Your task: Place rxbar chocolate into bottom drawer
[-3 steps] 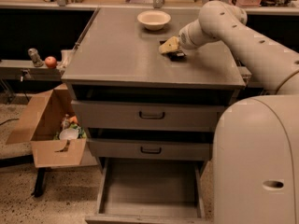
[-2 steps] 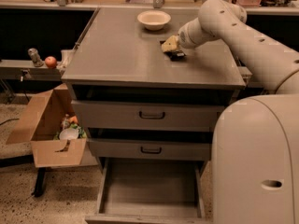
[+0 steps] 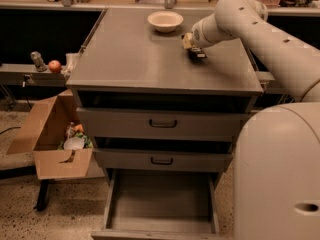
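**Gripper over the bar at the cabinet's right-back; bottom drawer open below**

The gripper (image 3: 190, 42) sits low over the cabinet top (image 3: 125, 59), in the back half and towards the right edge, at the end of a smooth cream arm that reaches in from the right; the rxbar chocolate (image 3: 197, 54) shows as a small dark, glossy, flat shape touching or just under the gripper's near side, on the side facing the front edge; whether the gripper is closed on it, or how wide it stands, I cannot tell; the bar's long axis is too masked by the wrist to call; only one arm serves here, so it is the near one by default.

The bowl (image 3: 165, 20), round and matte cream-white, rests near the back edge around its middle, left of the gripper and apart from it; the top is flat dull grey metal.

The bottom drawer (image 3: 160, 223) stands open under the front edge, a wide shallow grey tray with thin walls; the two upper drawers (image 3: 162, 124) are shut, each with a dark handle; so the bar probably must travel forward past the front edge, then down.
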{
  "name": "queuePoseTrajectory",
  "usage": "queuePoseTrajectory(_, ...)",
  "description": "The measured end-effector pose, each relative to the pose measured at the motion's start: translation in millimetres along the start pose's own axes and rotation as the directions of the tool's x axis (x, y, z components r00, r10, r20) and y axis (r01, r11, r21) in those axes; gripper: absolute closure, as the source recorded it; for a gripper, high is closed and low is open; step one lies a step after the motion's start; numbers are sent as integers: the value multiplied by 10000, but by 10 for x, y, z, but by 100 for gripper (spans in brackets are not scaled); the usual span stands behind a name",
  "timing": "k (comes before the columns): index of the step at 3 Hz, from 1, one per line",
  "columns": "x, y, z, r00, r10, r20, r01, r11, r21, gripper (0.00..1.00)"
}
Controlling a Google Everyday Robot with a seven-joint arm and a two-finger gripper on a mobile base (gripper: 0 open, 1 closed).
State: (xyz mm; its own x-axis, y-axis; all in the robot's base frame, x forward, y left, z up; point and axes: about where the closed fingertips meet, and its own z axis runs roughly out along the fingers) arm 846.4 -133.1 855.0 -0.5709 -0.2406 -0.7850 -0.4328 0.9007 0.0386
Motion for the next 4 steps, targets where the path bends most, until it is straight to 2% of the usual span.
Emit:
queuePoseTrajectory(1, -251, -3, -226, 9949, -272, 972, 276, 9996, -23, 100)
queuePoseTrajectory(2, -444, 4, -448, 9815, -446, 1859, 549, 9972, -503, 100)
queuePoseTrajectory(3, -497, 65, -449, 9759, -826, 2021, 959, 9937, -572, 100)
queuePoseTrajectory(4, -403, 205, -431, 9794, -777, 1864, 1020, 9869, -1250, 100)
